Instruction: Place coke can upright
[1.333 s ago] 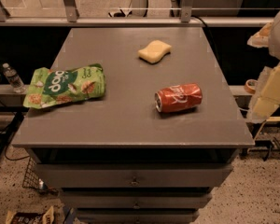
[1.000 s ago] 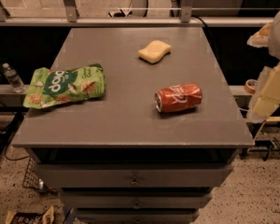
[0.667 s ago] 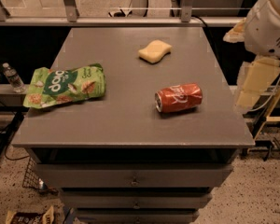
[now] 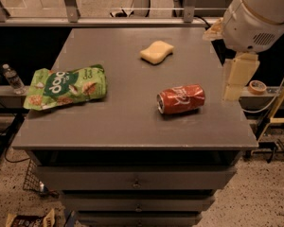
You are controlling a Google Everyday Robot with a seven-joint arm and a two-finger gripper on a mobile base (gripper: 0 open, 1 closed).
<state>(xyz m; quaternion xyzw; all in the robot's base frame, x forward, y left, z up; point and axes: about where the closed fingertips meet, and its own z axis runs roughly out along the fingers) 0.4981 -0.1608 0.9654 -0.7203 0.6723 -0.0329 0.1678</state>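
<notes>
To stand the coke can point(image 4: 181, 99), lying on its side right of centre on the table point(image 4: 123, 124), a grasp across its body should work best, since its long axis runs left to right, one silver end facing left, while the gripper point(image 4: 235, 79) hangs beside the table's right edge, fully open.

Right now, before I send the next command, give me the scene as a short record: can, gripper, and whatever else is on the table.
coke can: lying on its side, right half of the table, long axis roughly left-right
gripper: by the table's right edge, right of the can, not touching it
table: grey top, drawers below
green snack bag: lying flat, left side
yellow sponge: far side, behind the can
task state: can not yet upright
</notes>
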